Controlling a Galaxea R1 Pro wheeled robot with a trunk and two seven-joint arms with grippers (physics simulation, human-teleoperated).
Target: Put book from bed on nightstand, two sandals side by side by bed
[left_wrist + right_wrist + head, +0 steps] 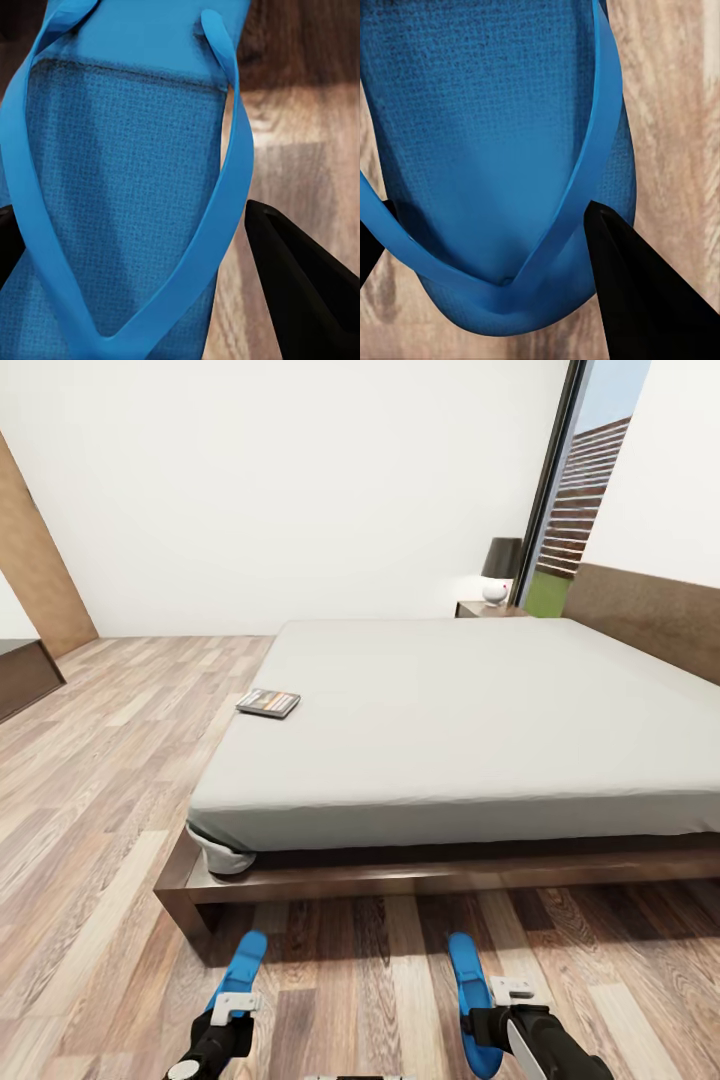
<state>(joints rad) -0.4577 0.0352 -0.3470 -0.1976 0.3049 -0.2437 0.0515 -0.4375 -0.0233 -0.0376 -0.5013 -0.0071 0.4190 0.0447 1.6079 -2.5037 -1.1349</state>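
Note:
The book lies flat on the pale-grey mattress of the bed, near its left edge. A dark nightstand stands at the bed's far corner, by the headboard. The two blue sandals are side by side in front of the bed's wooden foot rail, low over the plank floor. My left gripper is shut on the left sandal at its toe end. The right gripper is shut on the right sandal. Up close, each sandal sits between black fingers that touch its strap.
A lamp with a dark shade stands on the nightstand, beside a tall black-framed window. A long low dark cabinet and a brown door are at the left. Open plank floor runs along the bed's left side.

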